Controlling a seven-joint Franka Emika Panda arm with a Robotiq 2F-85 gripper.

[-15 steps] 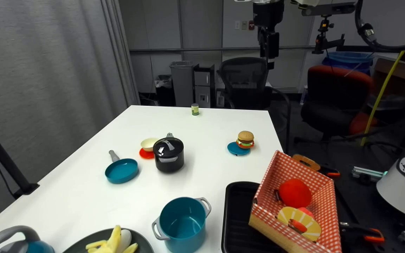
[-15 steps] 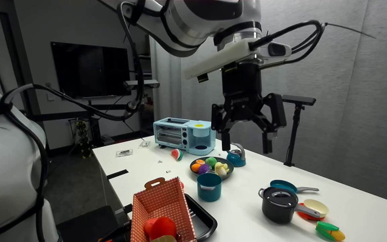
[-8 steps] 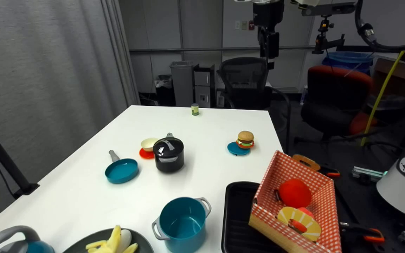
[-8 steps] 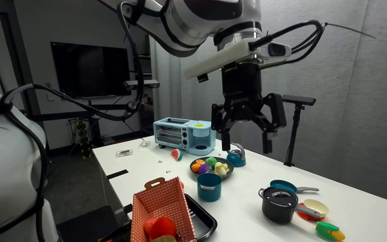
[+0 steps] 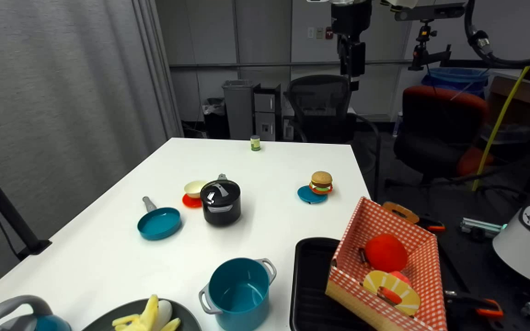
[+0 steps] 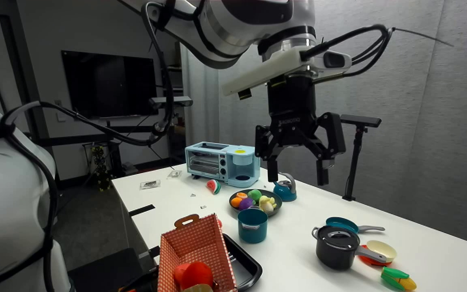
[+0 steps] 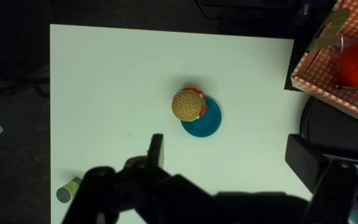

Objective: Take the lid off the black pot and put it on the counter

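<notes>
Well, the gripper [image 6: 297, 175] hangs high over the desk [image 6: 290, 261], its jaws spread wide, and over there the lid [image 6: 341, 235] sits on the black pot [image 6: 334, 256].

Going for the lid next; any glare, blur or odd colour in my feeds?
In an exterior view, white glints on the lid; in the wrist view, a soft-edged, out-of-focus claw, a sharper burger with a soft shadow, and a greenish cast on the counter, which looks white in both exterior views.
</notes>
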